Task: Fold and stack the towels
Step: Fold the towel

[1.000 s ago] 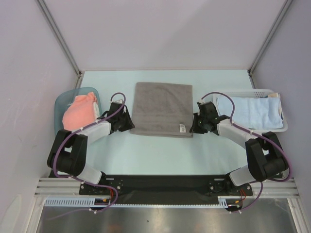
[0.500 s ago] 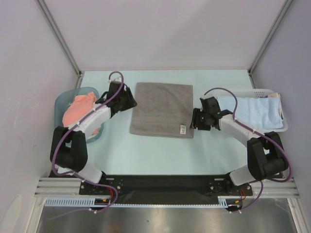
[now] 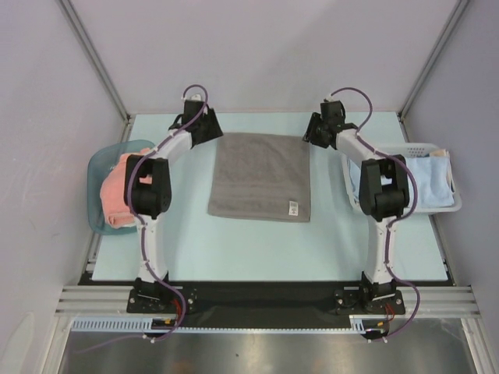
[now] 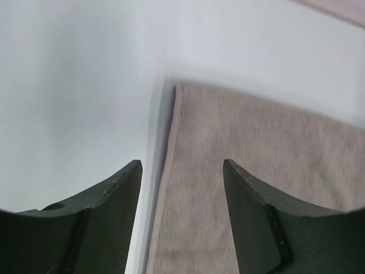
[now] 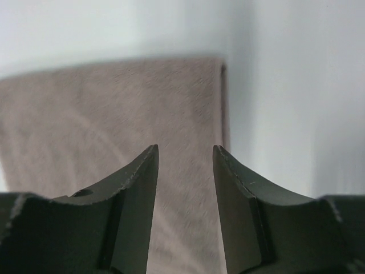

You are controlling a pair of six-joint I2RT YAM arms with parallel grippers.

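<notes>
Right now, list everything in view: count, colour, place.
grey towel: one, grey with a small white label, flat at the table's centre
salmon-pink towel: one, salmon-pink, bunched in the tub
tub: one, translucent blue, table's left side
light blue towel: one, light blue, in the basket
basket: one, white lattice, table's right side
table: one, pale green
left gripper: one, black, open, over the grey towel's far left corner
right gripper: one, black, open, over its far right corner

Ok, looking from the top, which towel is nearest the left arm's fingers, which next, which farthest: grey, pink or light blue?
1. Grey towel, far-left corner beside the left fingers.
2. Pink towel, in the tub, left.
3. Light blue towel, in the basket, far right.
</notes>
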